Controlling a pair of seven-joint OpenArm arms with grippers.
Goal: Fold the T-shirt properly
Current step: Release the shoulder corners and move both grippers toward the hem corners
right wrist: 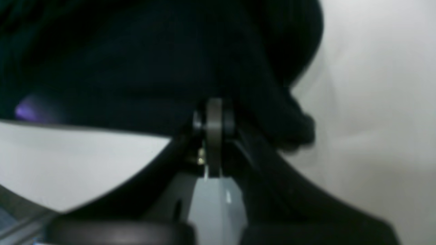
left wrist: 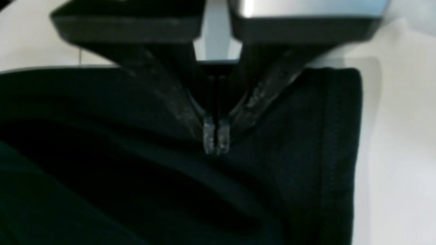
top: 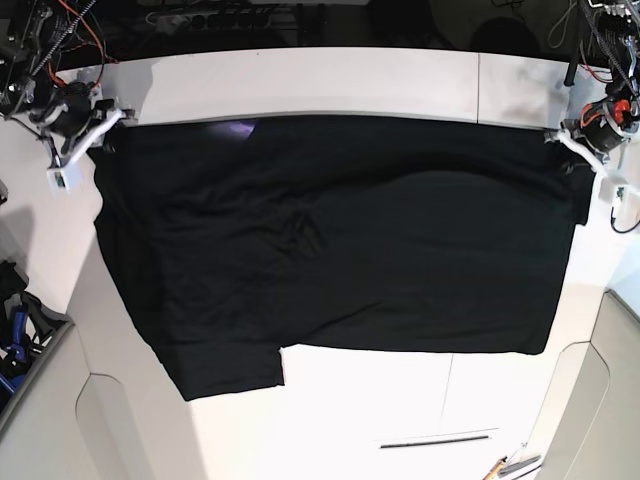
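Observation:
The black T-shirt [top: 340,250] lies spread across the white table [top: 350,80], plain side up, with one sleeve [top: 225,370] hanging toward the front left. A bit of purple print [top: 237,127] shows at its far edge. My left gripper [top: 572,150] is at the shirt's far right corner. In the left wrist view the gripper [left wrist: 216,139] is shut with its tips in the black cloth [left wrist: 102,170] near a hemmed edge. My right gripper [top: 100,135] is at the far left corner. In the right wrist view the gripper [right wrist: 214,115] is shut on bunched cloth [right wrist: 136,51].
The table's near edge has cut-out corners at the left [top: 110,400] and right [top: 590,360]. Small tools [top: 510,465] lie at the front right. A blue object [top: 15,330] sits off the left edge. Cables and equipment [top: 230,15] line the back.

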